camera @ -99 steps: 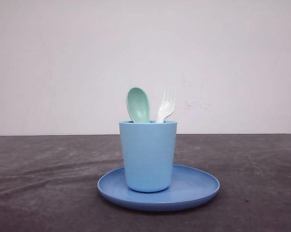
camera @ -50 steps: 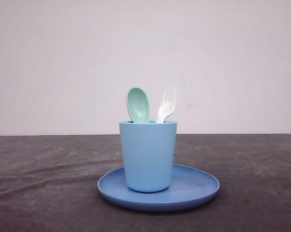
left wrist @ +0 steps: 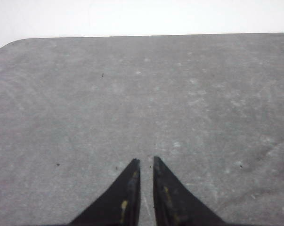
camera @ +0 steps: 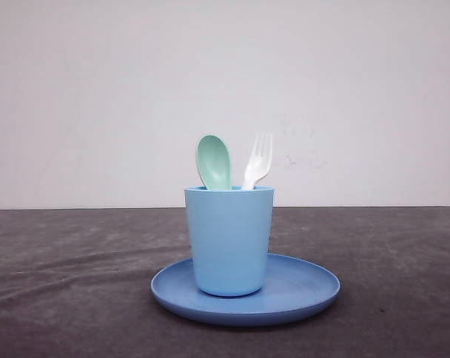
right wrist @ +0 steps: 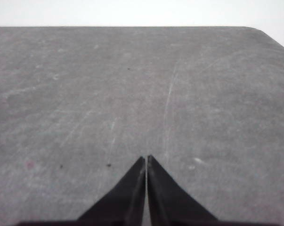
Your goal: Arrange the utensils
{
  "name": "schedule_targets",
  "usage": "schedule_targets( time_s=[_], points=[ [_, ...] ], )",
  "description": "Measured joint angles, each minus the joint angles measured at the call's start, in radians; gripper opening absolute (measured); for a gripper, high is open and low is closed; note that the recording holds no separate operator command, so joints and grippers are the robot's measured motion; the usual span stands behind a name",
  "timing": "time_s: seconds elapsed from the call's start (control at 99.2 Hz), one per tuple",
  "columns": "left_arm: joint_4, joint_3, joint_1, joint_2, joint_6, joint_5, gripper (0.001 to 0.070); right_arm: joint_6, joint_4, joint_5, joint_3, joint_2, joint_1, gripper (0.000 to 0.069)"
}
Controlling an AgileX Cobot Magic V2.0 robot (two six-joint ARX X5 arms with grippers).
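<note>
Mint-green spoon (camera: 213, 161) and white fork (camera: 257, 161) stand heads-up in the light blue tumbler cup (camera: 229, 240), spoon left of fork. Cup sits on the round blue plate (camera: 307, 287). Left gripper (left wrist: 146, 162) nearly closed, thin gap, holding nothing, over grey table (left wrist: 203, 103). Right gripper (right wrist: 146, 158) pressed together, holding nothing.

No readable text, label, brand or number anywhere on cup (camera: 229, 240), plate (camera: 303, 287) or table (camera: 68, 283).

A light blue cup (camera: 229, 240) stands on a blue plate (camera: 303, 287) atop the grey table (camera: 60, 283).
</note>
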Motion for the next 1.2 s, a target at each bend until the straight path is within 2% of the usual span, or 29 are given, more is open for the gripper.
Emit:
schedule_targets(
  time_s=[0.192,1.2],
  points=[
    [0.000,0.000,0.000,0.000,0.000,0.000,0.0024,-0.023,0.000,0.000,0.000,-0.055,0.000,0.0005],
    [0.000,0.000,0.000,0.000,0.000,0.000,0.0024,-0.026,0.007,0.003,0.000,-0.053,0.001,0.0005]
  ],
)
